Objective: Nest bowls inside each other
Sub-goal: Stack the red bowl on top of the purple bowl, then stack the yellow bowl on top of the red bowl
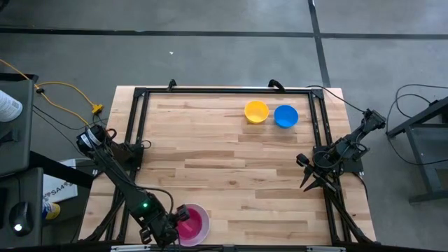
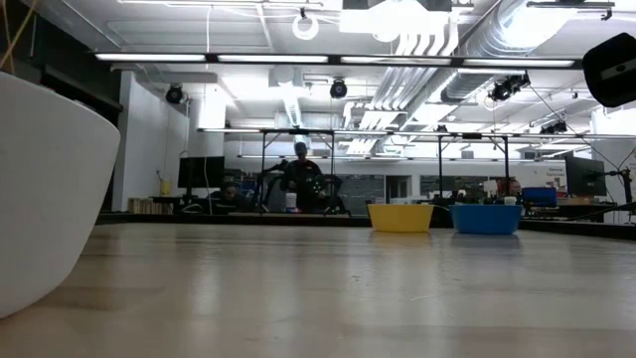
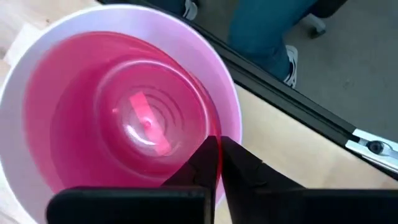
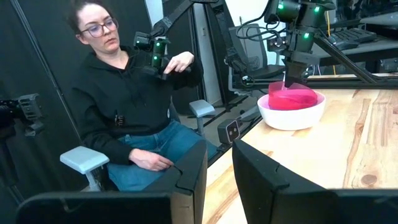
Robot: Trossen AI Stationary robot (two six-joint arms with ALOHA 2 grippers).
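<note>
**Nesting under way: pink-red bowl going into the white bowl, two bowls waiting**

At the near left corner of the table (image 1: pixel 231 175), the pink-red bowl (image 1: pixel 187 222) is sitting inside the slightly larger white bowl (image 1: pixel 203 218); from across the table it is leaning a little, one side of its rim riding above the white rim, so it appears not fully seated. The pink-red wall is translucent, and what may lie beneath it cannot be made out. No purple bowl is showing separately anywhere on the table. Along the far edge, the yellow bowl (image 1: pixel 256 112) and the blue bowl (image 1: pixel 285 116) are standing upright just beside each other, apart from the stack and not yet nested. By this judgement the task is partly done, with these two bowls left to bring over.

The left gripper (image 3: pixel 217 163) is working at the stack: its fingers are pinching together on the rim of the pink-red bowl, the thin wall passing between them. The right gripper (image 4: pixel 217 168) is waiting at the table's right edge, its fingers standing apart and carrying nothing. A seated person is watching from beyond the near edge.
</note>
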